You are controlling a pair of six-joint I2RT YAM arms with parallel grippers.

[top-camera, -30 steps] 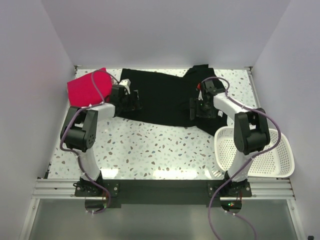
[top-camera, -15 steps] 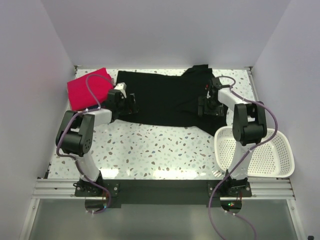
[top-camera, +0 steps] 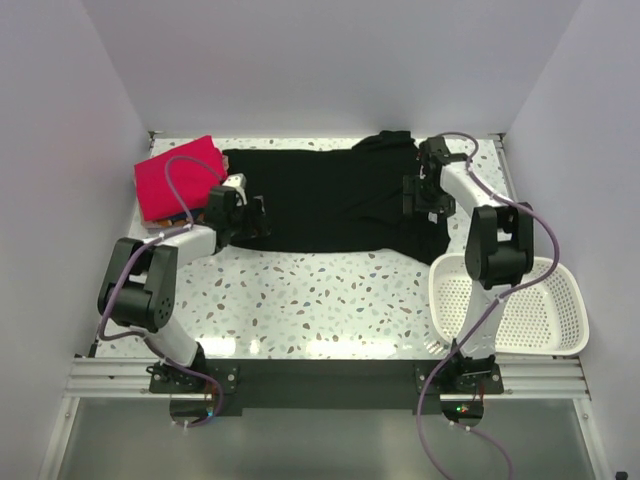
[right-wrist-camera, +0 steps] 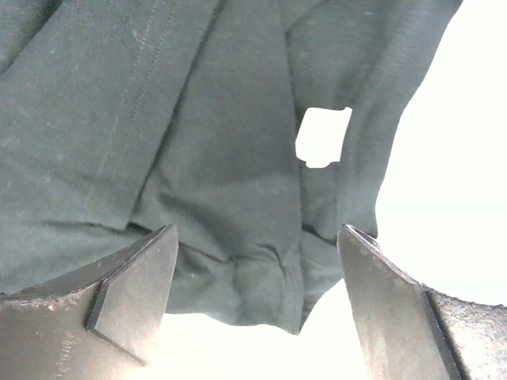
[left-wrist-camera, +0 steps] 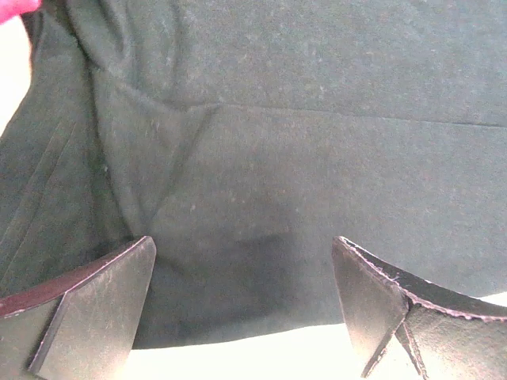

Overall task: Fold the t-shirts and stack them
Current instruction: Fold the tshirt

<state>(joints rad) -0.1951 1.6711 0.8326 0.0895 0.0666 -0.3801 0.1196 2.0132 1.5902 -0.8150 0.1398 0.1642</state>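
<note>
A black t-shirt [top-camera: 330, 200] lies spread flat across the back of the table; its chest mark does not show. A folded pinkish-red t-shirt [top-camera: 175, 180] lies at the back left. My left gripper [top-camera: 252, 215] is open and empty, low over the shirt's left near edge. In the left wrist view [left-wrist-camera: 245, 297] black cloth [left-wrist-camera: 301, 158] fills the frame, with its hem between the fingers. My right gripper [top-camera: 420, 197] is open and empty over the shirt's right end. The right wrist view [right-wrist-camera: 253, 297] shows a bunched sleeve [right-wrist-camera: 261, 269] between its fingers.
A white mesh basket [top-camera: 540, 320] stands at the near right, close to the shirt's right corner. White walls close in the table at the left, back and right. The speckled tabletop [top-camera: 320, 300] lies in front of the shirt.
The black shirt has been drawn wider and flatter, and its left edge is now nearer the red shirt. My left gripper moved left and nearer; my right gripper moved right and toward the back.
</note>
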